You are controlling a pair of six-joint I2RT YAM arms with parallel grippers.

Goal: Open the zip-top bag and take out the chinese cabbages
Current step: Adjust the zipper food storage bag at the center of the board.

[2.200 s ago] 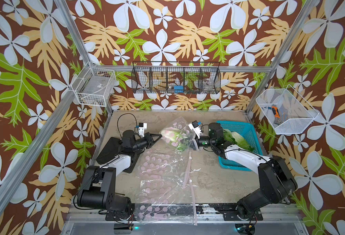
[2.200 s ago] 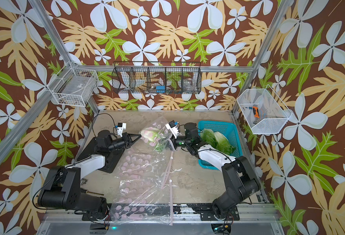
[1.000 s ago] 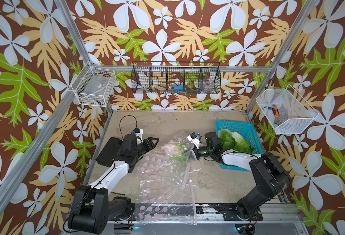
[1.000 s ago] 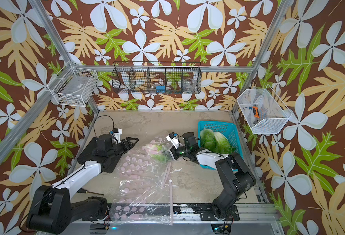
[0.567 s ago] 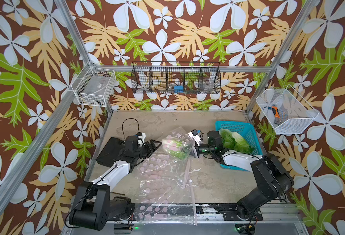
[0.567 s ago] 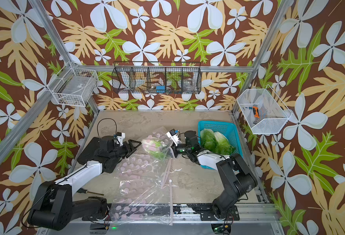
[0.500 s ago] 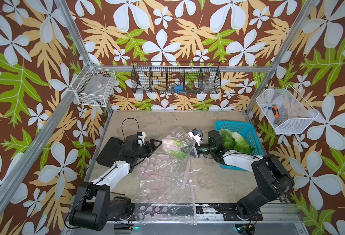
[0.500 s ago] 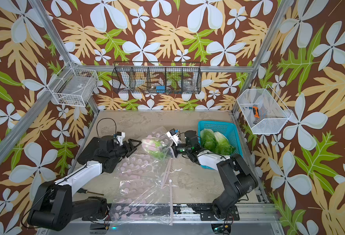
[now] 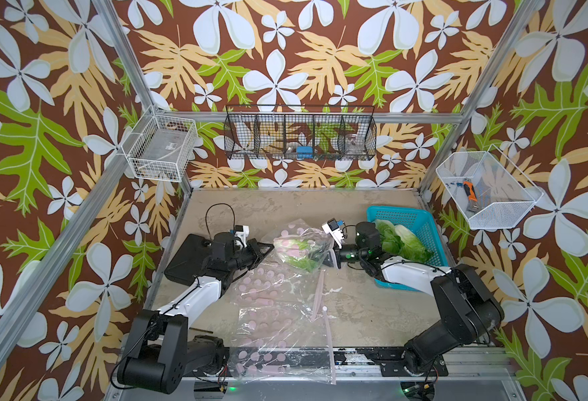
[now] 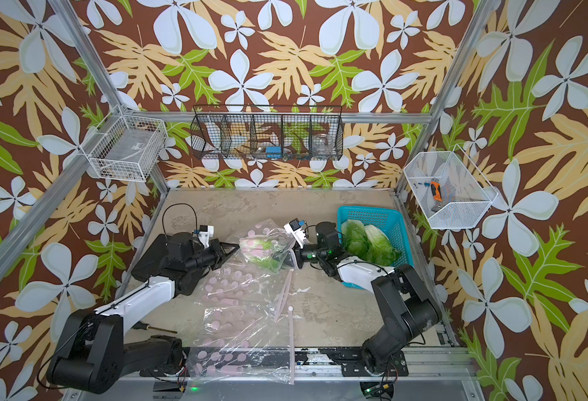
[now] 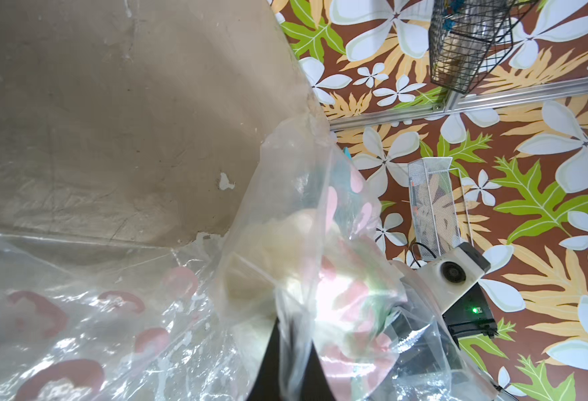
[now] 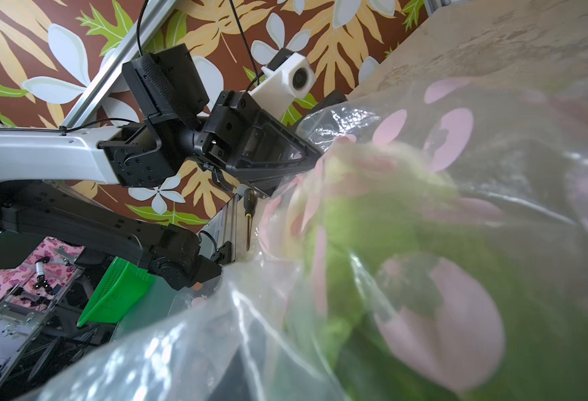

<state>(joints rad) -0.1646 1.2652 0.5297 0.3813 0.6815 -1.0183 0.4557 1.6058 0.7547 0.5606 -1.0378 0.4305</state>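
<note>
The clear zip-top bag (image 9: 271, 305) with pink spots lies across the table's middle, its far end bunched up around one chinese cabbage (image 9: 294, 248) (image 10: 259, 250). My left gripper (image 9: 268, 248) (image 10: 235, 247) is shut on a fold of the bag's plastic at the cabbage's left; in the left wrist view the film runs between the closed fingertips (image 11: 294, 333). My right gripper (image 9: 330, 257) (image 10: 292, 258) presses against the bag's right side. Plastic covers its jaws in the right wrist view, where the green leaves (image 12: 389, 243) fill the frame. Two chinese cabbages (image 9: 403, 243) (image 10: 369, 243) lie in the blue basket.
The blue basket (image 9: 400, 211) stands at the right, behind my right arm. The bag's pink zip strip (image 9: 317, 295) trails toward the front rail. A screwdriver (image 10: 153, 328) lies at the front left. Wire baskets hang on the walls above the table.
My left gripper has moved slightly toward the front at the bag's edge and closed on the plastic. The right arm has hardly moved beside the bag.
</note>
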